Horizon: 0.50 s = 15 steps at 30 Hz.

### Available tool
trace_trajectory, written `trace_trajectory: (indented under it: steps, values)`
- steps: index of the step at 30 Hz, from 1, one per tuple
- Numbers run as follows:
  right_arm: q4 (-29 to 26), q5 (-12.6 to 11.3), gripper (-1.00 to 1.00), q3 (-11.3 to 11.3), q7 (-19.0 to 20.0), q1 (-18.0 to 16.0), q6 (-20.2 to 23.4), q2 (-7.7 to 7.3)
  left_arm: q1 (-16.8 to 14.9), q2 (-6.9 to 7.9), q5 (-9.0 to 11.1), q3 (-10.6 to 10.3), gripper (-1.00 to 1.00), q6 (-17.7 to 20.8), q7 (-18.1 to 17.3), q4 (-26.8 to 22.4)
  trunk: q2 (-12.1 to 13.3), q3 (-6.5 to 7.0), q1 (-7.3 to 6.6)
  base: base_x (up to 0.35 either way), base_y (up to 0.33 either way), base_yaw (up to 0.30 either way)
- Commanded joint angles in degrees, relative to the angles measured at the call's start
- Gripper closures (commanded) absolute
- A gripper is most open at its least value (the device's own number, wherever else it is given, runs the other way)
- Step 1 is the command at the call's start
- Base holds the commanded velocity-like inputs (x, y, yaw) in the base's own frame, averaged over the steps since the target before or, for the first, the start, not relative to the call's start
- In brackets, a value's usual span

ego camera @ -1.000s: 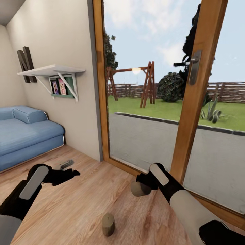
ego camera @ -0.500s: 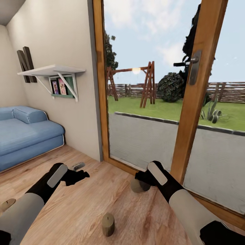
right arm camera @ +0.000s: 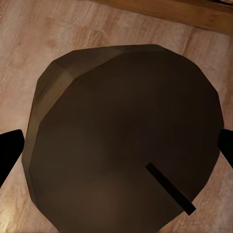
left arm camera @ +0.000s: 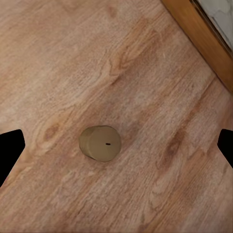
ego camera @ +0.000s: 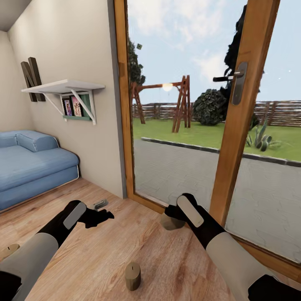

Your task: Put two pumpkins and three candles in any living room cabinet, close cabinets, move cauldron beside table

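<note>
Right fingers spread wide around a candle. Left fingers spread wide above another candle on the floor.

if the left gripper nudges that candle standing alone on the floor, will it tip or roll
The candle stands upright on its flat base on the wood floor, so a low nudge would probably slide it. It is short and stubby, so tipping seems unlikely unless pushed near the top. Once on its side, its round body would likely roll on the smooth boards.
</note>
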Motion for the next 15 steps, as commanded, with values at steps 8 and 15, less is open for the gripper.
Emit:
trace_trajectory:
  steps: [8,15]
  values:
    - [-0.8,-0.4,1.00,0.2,-0.8,0.0,0.3,0.62,-0.5,-0.10,0.8,-0.3,-1.00,1.8,0.2,0.7,0.0,-0.07,-0.01,0.000,0.000,0.000]
    - [-0.9,-0.4,1.00,0.2,-0.7,0.0,0.4,0.84,-0.9,-0.12,0.8,-0.3,-1.00,2.8,0.2,1.1,0.0,-0.07,-0.01,0.057,0.009,0.000]
